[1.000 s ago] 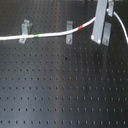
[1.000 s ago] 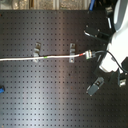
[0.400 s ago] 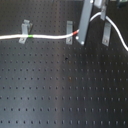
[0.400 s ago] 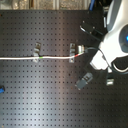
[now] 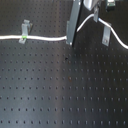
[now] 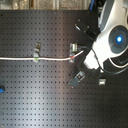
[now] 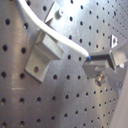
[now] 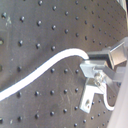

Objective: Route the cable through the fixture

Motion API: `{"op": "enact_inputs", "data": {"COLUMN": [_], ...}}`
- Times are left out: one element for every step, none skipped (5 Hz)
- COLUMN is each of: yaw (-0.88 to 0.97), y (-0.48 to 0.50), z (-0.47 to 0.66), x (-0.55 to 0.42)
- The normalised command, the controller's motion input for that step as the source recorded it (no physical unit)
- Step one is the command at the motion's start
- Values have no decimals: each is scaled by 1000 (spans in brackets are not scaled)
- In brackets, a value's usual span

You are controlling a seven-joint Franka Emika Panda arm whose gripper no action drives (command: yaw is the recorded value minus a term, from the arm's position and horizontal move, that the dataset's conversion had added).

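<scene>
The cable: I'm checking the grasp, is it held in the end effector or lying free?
Held. In the first wrist view the cable passes between the end effector fingertips, shut on it.

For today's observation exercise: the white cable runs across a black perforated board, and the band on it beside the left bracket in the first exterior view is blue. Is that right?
Not quite. The band on the cable is green, not blue, as the first exterior view shows beside the bracket. The rest holds: a white cable across the black perforated board.

No readable text, label, brand, number or sign shows in any of the four views.
</scene>
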Motion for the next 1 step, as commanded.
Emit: {"op": "enact_inputs", "data": {"yaw": [-328], "y": [-162], "z": [736], "x": [170]}}
